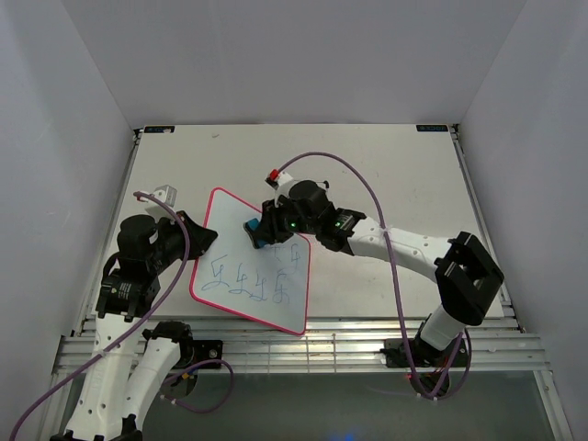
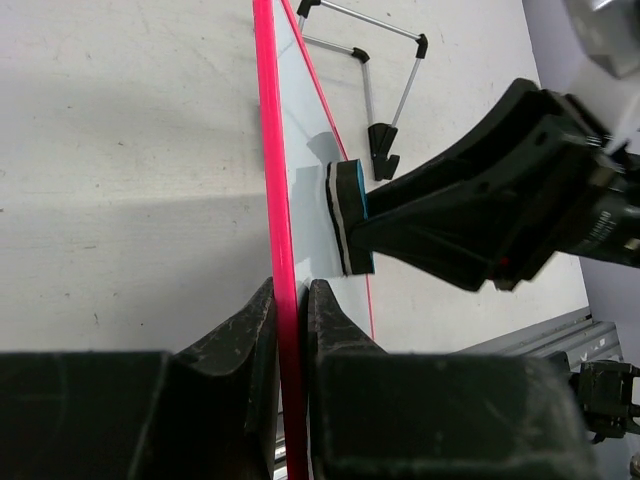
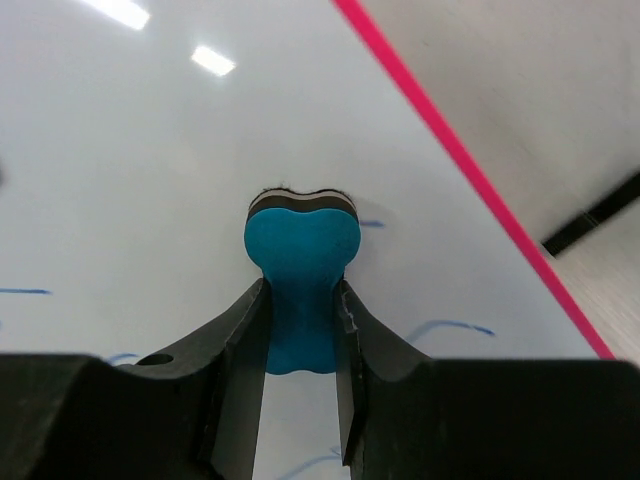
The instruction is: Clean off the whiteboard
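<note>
Two robot arms meet at the whiteboard (image 1: 230,225), which is held up left of centre above the counter, its lower right corner close to the near edge. The left gripper (image 1: 204,237) is clamped on the pink-red frame at the board's left side, with one finger on each face in the wrist view. The right gripper (image 1: 260,231) reaches in from the counter's right side and is closed around the waist of a small blue eraser (image 3: 300,245), whose dark felt end presses against the white surface near the board's upper middle. Blue-green scribbles (image 1: 248,280) cover the board's lower half. A thin silver wire stand (image 2: 372,60) with black joints rests on the counter beyond the board, near it.
</note>
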